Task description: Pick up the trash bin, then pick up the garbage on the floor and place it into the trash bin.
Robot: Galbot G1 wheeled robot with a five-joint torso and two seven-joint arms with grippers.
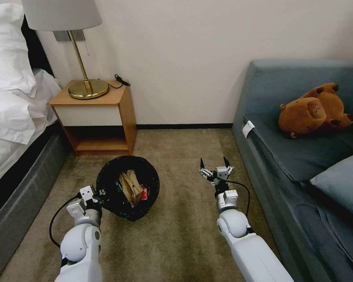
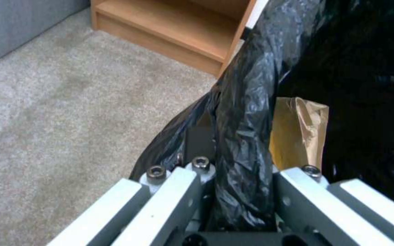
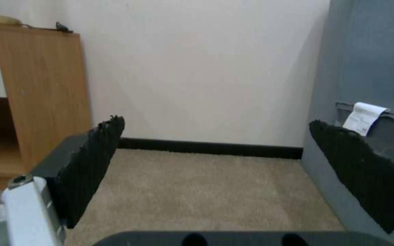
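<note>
Gripping the crinkly black plastic liner folded over the rim, the left gripper (image 1: 97,194) has its jaws closed on the near-left edge of the small round trash bin (image 1: 128,187); in the left wrist view the bunched, glossy film (image 2: 243,136) passes between the two white metal finger bars. The bin sits over the short-pile beige carpet (image 1: 176,235), just in front of the light-wood nightstand (image 1: 102,117) with its open lower shelf. Inside the bin lie a creased tan paper scrap (image 1: 130,187) and a crumpled red-and-white wrapper (image 1: 144,192), touching each other. To the right, well apart from the bin, the right gripper (image 1: 215,163) hangs above bare carpet with its jaws spread wide, holding nothing; its black ribbed pads (image 3: 92,160) frame open floor. Carpet between the bin and the grey fabric sofa (image 1: 302,156) is unobstructed up to the dark baseboard (image 1: 184,126).
</note>
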